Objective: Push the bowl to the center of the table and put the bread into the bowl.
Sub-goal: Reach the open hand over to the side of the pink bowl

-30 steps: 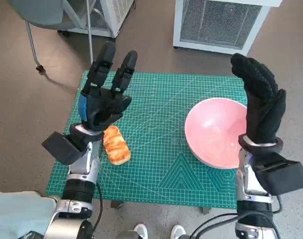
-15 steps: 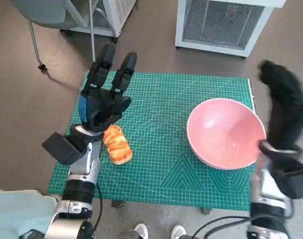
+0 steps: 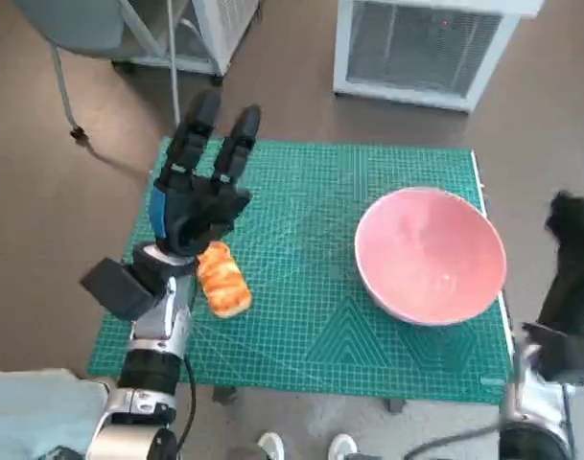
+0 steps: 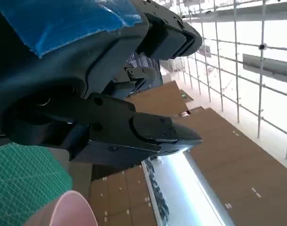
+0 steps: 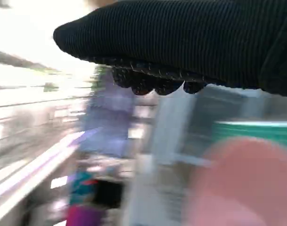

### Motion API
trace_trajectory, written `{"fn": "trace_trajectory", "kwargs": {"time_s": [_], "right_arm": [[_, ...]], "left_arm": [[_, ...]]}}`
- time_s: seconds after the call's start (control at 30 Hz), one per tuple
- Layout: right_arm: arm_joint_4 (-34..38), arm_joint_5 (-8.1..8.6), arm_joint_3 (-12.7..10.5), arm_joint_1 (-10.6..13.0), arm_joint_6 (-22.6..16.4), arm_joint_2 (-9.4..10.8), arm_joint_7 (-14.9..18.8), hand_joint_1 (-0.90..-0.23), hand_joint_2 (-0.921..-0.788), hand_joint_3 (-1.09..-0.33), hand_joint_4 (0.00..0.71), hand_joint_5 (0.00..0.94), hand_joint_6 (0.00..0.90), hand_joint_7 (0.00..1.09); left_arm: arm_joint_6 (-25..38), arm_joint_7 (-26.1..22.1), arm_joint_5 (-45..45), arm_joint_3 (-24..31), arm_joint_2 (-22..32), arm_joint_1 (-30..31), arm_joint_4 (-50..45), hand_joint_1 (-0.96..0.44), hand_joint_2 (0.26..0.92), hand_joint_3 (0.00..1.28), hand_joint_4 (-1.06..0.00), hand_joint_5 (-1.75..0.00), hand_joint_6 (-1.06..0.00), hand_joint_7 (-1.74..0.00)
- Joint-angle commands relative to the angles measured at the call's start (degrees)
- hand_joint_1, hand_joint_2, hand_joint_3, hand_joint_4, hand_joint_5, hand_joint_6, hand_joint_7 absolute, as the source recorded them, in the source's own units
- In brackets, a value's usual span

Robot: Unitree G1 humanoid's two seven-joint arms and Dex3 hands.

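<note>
Green gridded cutting mat [image 3: 311, 316]: pink plastic bowl [image 3: 431, 256] near its right edge, golden bread roll [image 3: 223, 278] near the left, neither yet moved. Left hand [image 3: 194, 196] spread, empty; right hand [image 3: 572, 261] blurred, its fingers' state unclear.

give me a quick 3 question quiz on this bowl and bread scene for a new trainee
1. True or false: the bread already lies inside the pink bowl.
2. Which hand is raised with its fingers spread above the bread? A) left hand B) right hand
3. Fill in: the bowl sits toward the robot's ____ side of the green mat.

Key
1. False: the bread lies on the mat, apart from the bowl.
2. A: the right hand is off the mat's right edge, touching nothing.
3. right
</note>
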Motion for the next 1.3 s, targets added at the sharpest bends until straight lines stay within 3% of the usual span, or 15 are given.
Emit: {"fn": "trace_trajectory", "kwargs": {"time_s": [0.03,0.17,0.33,0.73,1.0,1.3], "right_arm": [[7.01,2.07,0.31,-2.39,1.54,2.06,2.09,-0.415,-0.921,-0.854,0.279,0.005,0.002,0.59],[11.73,3.44,0.42,-4.4,2.28,3.16,4.45,-0.411,-0.921,-0.85,0.286,0.008,0.005,0.58],[15.6,3.94,0.75,-6.96,4.03,4.95,5.85,-0.42,-0.921,-0.845,0.284,0.006,0.008,0.57],[18.87,5.84,0.66,-12.35,8.58,8.55,8.16,-0.43,-0.921,-0.847,0.278,0.001,0.039,0.51],[20.03,5.36,0.79,-15.65,9.66,9.82,8.08,-0.432,-0.921,-0.857,0.269,0.003,0.055,0.5],[22.29,6.71,-0.27,-20.11,11.9,11.45,10.43,-0.446,-0.921,-0.847,0.292,0.011,0.079,0.48]], "left_arm": [[0.69,0.18,-0.09,-0.09,0.24,0.31,-0.92,-0.21,0.921,0.14,-0.29,0.0,-0.38,-0.01],[1.05,0.14,-0.13,-0.16,0.39,0.49,-1.53,-0.22,0.921,0.14,-0.29,0.0,-0.38,-0.01],[1.55,-0.04,-0.26,-0.13,0.74,0.95,-2.47,-0.23,0.921,0.14,-0.29,0.0,-0.38,-0.01],[2.87,-0.13,-0.48,0.16,1.87,2.42,-4.75,-0.23,0.921,0.14,-0.3,0.0,-0.38,0.0],[3.72,0.39,-0.26,0.49,2.81,3.9,-7.1,-0.21,0.921,0.14,-0.3,0.0,-0.38,-0.01],[4.31,1.06,-0.26,1.05,3.55,5.03,-8.65,-0.21,0.921,0.14,-0.3,0.0,-0.4,-0.01]]}}
